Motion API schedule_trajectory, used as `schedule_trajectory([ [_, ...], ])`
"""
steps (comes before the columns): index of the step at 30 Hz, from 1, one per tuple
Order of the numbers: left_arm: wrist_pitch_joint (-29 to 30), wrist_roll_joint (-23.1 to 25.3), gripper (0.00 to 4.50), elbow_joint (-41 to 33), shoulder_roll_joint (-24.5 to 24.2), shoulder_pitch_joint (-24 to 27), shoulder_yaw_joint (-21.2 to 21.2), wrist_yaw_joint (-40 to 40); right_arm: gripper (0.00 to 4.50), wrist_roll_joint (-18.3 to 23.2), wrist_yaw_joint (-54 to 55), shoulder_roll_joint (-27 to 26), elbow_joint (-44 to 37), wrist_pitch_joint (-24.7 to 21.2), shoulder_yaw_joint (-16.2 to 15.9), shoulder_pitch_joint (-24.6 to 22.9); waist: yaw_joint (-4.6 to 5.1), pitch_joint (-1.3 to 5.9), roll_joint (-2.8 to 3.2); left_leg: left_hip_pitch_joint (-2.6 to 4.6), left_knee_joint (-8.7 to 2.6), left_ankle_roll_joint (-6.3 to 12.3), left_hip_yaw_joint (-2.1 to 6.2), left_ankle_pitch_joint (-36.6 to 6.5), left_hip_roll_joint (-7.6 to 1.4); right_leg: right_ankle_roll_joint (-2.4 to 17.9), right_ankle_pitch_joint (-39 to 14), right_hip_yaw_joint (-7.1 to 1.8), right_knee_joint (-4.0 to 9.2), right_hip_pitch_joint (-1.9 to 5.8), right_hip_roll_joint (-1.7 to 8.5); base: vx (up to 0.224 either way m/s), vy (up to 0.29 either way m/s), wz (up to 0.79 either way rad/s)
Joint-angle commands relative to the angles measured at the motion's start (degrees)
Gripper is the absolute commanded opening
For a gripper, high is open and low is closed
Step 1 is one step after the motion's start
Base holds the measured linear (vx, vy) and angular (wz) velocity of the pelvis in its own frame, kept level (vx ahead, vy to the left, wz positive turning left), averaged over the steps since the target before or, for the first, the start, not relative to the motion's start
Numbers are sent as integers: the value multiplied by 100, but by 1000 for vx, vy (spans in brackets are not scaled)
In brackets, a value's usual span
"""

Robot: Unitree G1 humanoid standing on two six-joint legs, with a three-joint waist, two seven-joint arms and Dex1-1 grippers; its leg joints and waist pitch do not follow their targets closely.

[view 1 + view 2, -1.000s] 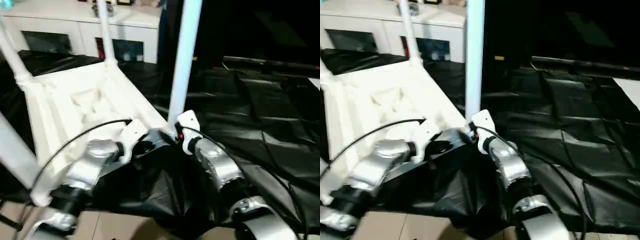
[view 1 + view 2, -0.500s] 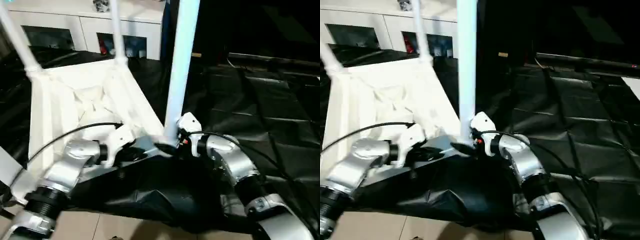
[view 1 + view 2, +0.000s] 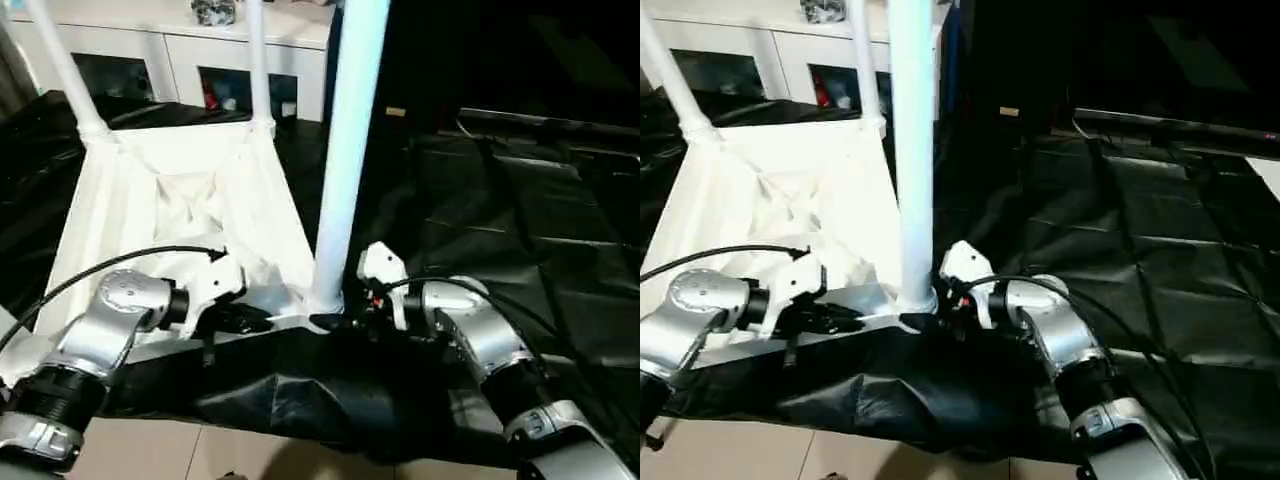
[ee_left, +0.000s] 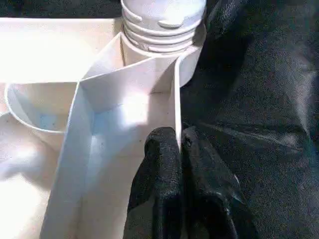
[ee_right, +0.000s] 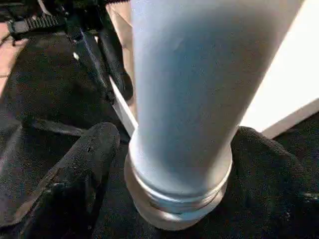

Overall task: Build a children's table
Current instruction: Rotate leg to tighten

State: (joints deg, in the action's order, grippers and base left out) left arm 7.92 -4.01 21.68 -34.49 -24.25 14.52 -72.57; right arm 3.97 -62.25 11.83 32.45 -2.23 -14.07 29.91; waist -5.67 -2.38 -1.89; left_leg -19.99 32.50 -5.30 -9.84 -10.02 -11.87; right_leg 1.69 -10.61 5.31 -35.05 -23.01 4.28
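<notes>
Head views: the children's table [image 3: 180, 215] lies upside down on black sheeting, ribbed underside up. Two legs stand in the far corner sockets; the near leg [image 3: 343, 150] stands upright in the near corner. Against a second ago, both forearms have swung outward and the grippers now meet the corner from opposite sides.

Left wrist view: left gripper [image 4: 180, 149], fingers pinched nearly closed on the thin edge wall of the table top, just beside the socket [image 4: 164, 37].

Right wrist view: right gripper [image 5: 169, 164], fingers [image 5: 82, 169] spread wide, flanking the leg's base; contact on both sides cannot be confirmed.

Judgement: the leg is not yet fully screwed in; the left grip steadies the top, probably for a final tightening of this leg.
</notes>
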Motion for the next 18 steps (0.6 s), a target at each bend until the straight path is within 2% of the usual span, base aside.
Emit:
schedule_trajectory([
  [1,3,85,0,58,-36,37,224,-213,384,67,-70,11,-163,-48,-34,21,-14,315,54,23,-360,109,16,-1263,-165,1031,-1154,-339,392,302,396,0,0,0],
  [4,-4,77,0,27,-16,49,250,-234,349,65,-93,10,-200,-42,-52,6,-30,311,60,21,-365,91,19,-1270,-164,1010,-1199,-341,394,303,402,0,0,0],
  [10,-27,99,0,39,78,25,299,-223,309,67,-139,7,-255,-51,-78,-31,-60,314,57,30,-362,79,15,-1239,-164,994,-1176,-343,394,298,400,0,0,0],
  [11,-35,104,0,55,83,18,298,-222,305,55,-151,12,-265,-52,-107,-40,-67,315,81,33,-360,72,15,-1246,-163,996,-1175,-345,395,297,403,0,0,0],
  [14,-77,137,0,125,99,-14,301,-191,272,21,-158,12,-290,-41,-157,-74,-70,318,76,30,-363,54,17,-1256,-162,998,-1121,-340,391,303,395,0,0,0],
  [18,-60,134,0,136,100,-19,302,-177,251,18,-143,1,-303,-49,-164,-91,-77,323,76,30,-360,47,18,-1253,-162,1003,-1088,-341,387,309,397,0,0,0],
])
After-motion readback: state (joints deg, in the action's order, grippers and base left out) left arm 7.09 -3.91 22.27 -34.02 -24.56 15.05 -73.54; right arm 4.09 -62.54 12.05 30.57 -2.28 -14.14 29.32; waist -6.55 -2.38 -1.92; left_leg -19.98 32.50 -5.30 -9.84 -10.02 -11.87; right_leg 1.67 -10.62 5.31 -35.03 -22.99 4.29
